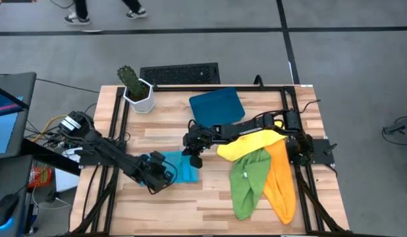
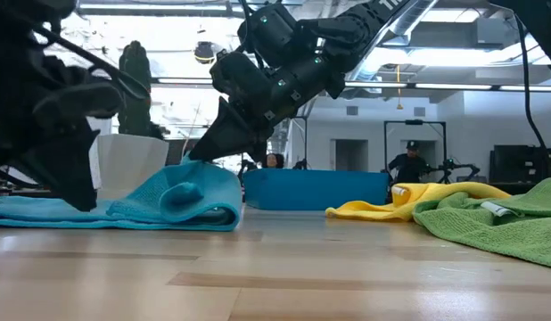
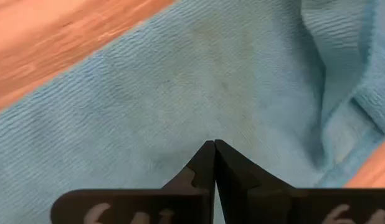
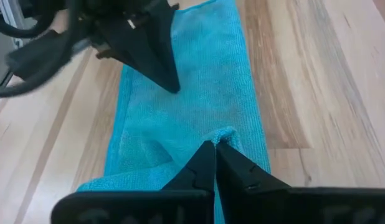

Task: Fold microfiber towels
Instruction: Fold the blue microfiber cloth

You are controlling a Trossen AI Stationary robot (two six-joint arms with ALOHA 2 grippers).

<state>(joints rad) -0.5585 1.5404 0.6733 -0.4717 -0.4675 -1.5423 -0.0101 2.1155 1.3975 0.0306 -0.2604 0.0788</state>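
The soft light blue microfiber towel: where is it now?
In the high view, the soft light blue microfiber towel lies on the table's left half, between the left hand and right hand, left of the yellow towel.

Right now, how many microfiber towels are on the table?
4: light blue towel at the left-centre, yellow towel, green towel and orange towel piled on the right; more may be hidden underneath.

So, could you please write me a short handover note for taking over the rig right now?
Left gripper: shut, tip pressed down on the light blue towel.
Right gripper: shut on a raised fold of the same towel at its other end.
Light blue towel: on the table's left half, partly doubled over, fold unfinished.
Yellow towel, green towel and orange towel: heaped unfolded on the right side, overlapping.
Dark blue tray: at the back, nothing on it.
Left: finish the blue fold, then the other three.
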